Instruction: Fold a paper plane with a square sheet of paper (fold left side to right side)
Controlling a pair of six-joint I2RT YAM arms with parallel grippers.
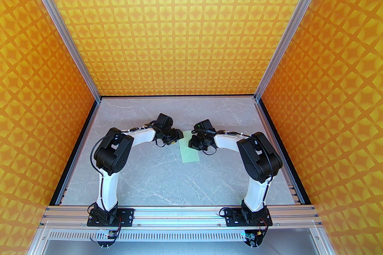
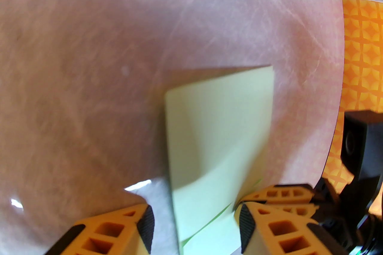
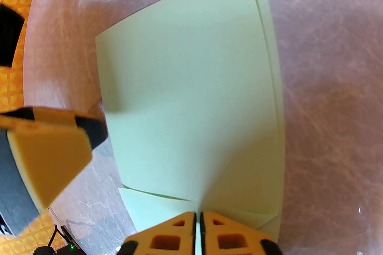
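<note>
Left arm (image 1: 107, 185) and right arm (image 1: 257, 188) bend inward from the near edge, wrists meeting over one folded sheet (image 1: 190, 155) at mid table (image 1: 149, 182). Left gripper (image 2: 194, 218) stands part open, fingers (image 2: 143, 227) astride the sheet's corner; right gripper (image 3: 197, 216) is clamped on its edge. Orange patterned walls (image 1: 179, 23) enclose three sides.

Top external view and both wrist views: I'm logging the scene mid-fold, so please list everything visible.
sheet of paper: one, pale mint green, folded in two, mid-table between the hands.
table: one, grey marbled, under everything.
walls: three, orange-yellow patterned, left, back and right.
frame posts: two, silver, at the back corners.
arms: two, white and black, bolted at the near edge.
left hand: one, orange fingers, open at the paper's edge.
right hand: one, orange fingers, shut on the paper's edge.
</note>
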